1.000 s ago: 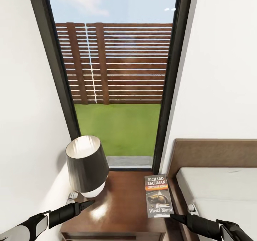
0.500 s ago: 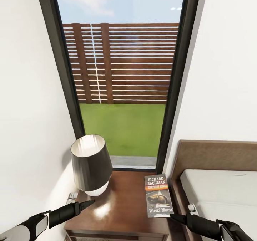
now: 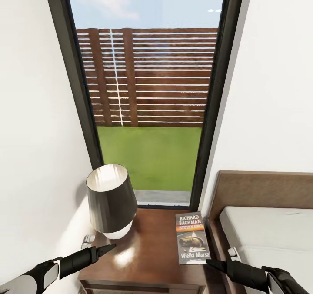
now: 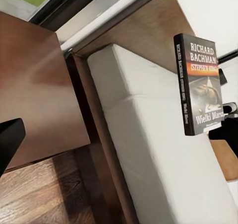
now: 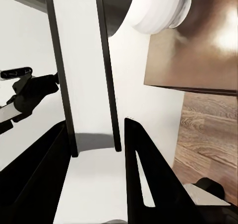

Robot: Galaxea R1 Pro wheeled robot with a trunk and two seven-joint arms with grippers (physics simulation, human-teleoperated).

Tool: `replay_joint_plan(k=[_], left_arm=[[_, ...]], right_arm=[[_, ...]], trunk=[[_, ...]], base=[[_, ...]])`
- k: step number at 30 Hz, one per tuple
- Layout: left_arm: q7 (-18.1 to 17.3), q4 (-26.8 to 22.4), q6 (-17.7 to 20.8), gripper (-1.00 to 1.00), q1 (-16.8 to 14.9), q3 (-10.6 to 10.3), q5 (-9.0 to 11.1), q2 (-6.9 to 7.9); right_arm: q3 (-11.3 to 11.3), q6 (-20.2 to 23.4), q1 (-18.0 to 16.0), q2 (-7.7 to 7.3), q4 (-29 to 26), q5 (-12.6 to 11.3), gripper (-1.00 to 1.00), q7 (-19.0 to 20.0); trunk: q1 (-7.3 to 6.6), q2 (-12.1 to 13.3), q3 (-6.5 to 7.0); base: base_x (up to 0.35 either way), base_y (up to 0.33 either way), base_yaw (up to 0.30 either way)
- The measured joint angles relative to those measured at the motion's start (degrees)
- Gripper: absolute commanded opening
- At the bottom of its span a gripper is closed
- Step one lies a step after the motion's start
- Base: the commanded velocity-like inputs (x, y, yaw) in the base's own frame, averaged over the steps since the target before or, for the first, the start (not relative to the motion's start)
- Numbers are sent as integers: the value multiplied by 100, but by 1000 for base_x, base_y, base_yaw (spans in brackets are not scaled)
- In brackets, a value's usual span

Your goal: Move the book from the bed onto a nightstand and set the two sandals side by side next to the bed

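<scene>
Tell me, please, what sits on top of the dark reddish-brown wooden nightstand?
A lamp with a dark shade and white base stands on the nightstand. The dark paperback book hangs upright in the right gripper's fingers, not resting there. The shade hides the top behind it.

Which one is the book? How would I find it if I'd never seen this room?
Find the tall window; below it stands a dark wooden nightstand beside the bed. Held upright over its bed-side edge by the right pincer is the book: thin, dark-covered, lettered "RICHARD BACHMAN", unlike the round lamp.
</scene>
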Motion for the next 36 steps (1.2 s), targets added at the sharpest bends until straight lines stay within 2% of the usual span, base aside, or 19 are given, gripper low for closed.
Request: replay_joint_plan(k=[3,4,5,6,8,10,12,18,23,25,30,32,36], left_arm=[[-9,0,0,100,1,-3,0,-2],[-17,1,0,100,3,-2,0,-3],[-24,0,0,100,9,-2,0,-2],[-25,1,2,100,11,-1,0,-2],[-31,1,6,100,17,0,0,-2],[-31,1,7,100,20,0,0,-1],[-29,0,8,100,21,1,0,2],[-20,0,-1,100,22,2,0,5],[-7,0,-7,100,23,1,-6,6],[-5,0,-7,100,23,1,-7,6],[-1,0,-8,100,23,1,-8,6],[-1,0,-8,100,23,-2,-8,6],[0,0,-8,100,23,-6,-8,2]], right_arm=[[12,630,-26,67,-12,13,-100,-168],[28,818,-31,201,-18,-7,-100,-348],[28,945,-36,426,-29,-12,-100,-573],[25,1007,-39,568,-39,-35,-100,-691],[24,1129,-44,1008,-120,-54,-100,-1062],[9,1180,-48,1154,-263,-83,-100,-1201],[2,1199,-50,1240,-427,-81,-100,-1275],[-1,1219,-52,1336,-704,-80,-100,-1343],[-7,1220,-52,1330,-1052,-87,-100,-1320],[-24,1225,-52,1324,-1159,-186,-100,-1302],[-33,1223,-52,1321,-1262,-751,-100,-1306],[-34,1220,-52,1321,-1303,-899,-100,-1321],[-37,1208,-53,1320,-1362,-1023,-100,-1339]], trunk=[[0,0,0],[0,0,0],[0,0,0],[0,0,0],[0,0,0],[0,0,0],[0,0,0],[0,0,0],[0,0,0],[0,0,0],[0,0,0],[0,0,0],[43,-79,-35]], base=[[0,0,0],[0,0,0],[0,0,0],[0,0,0],[0,0,0],[0,0,0],[0,0,0],[0,0,0],[0,0,0],[0,0,0],[0,0,0],[0,0,0],[0,0,0]])
